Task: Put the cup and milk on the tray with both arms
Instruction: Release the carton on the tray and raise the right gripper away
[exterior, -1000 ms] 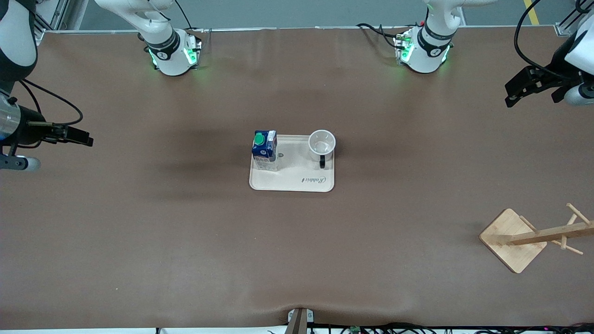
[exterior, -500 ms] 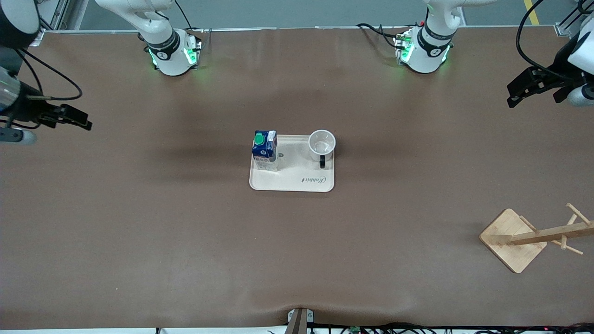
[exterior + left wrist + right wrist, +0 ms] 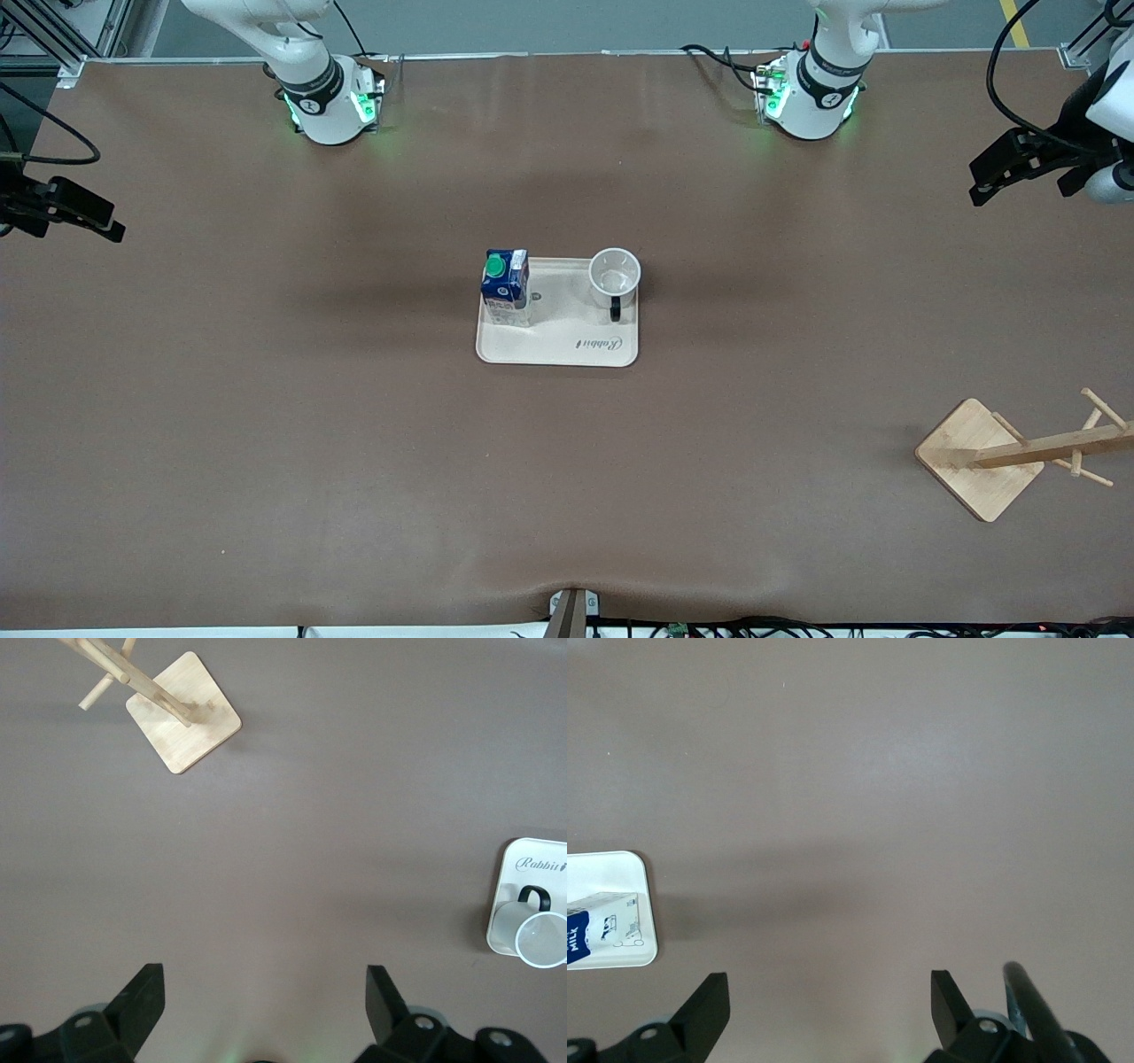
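At frame centre, the flat cream-white tray (image 3: 556, 341) carries the dark blue and white milk carton (image 3: 506, 287) and fragile white mug (image 3: 614, 273), both my jaws apart, empty at the counter's ends.

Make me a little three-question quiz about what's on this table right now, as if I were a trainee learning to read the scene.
1. True or false: the cup lies tipped over on the bare table.
2. Which stands toward the right arm's end of the tray: the cup or the milk?
3. Fill in: the left gripper and the right gripper both have their fingers ____, holding nothing.

Key
1. False; it stands upright on the tray.
2. The milk.
3. Open; each hangs over bare table near its own end, and a wooden rack stands near the left arm's end.
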